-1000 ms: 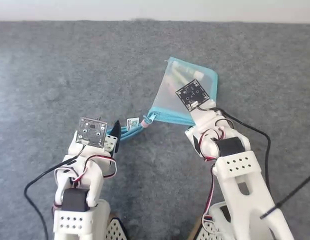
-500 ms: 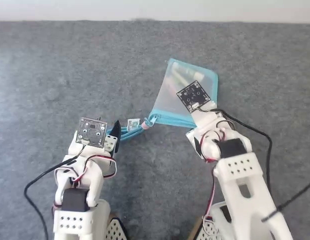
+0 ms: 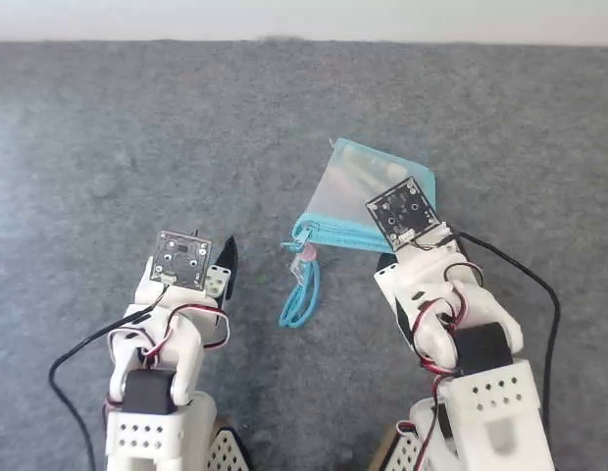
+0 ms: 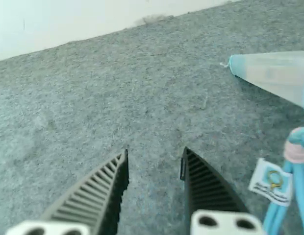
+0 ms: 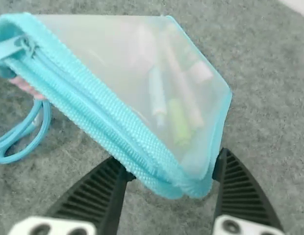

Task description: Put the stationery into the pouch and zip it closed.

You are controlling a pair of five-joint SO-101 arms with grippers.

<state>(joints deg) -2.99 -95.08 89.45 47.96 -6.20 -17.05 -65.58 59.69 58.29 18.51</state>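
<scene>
The left pincer (image 4: pixel 155 152) gapes empty, and the pull cord (image 3: pixel 304 294) lies slack at its 3 o'clock. The right pincer (image 5: pixel 170 159) holds a corner of the pouch (image 3: pixel 358 191). The pouch has its zipper side held up off the worktop (image 3: pixel 137 128), with the stationery (image 5: pixel 176 117) inside and the zipper apparently shut, so only setting it down and withdrawing seems left. A second ago the left pincer held that cord taut.

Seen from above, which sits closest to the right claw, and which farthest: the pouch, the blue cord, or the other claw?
1. Pouch: its corner is right at the right claw.
2. Blue cord: on the mat, between the two claws.
3. Left claw: farthest, across the mat.
</scene>
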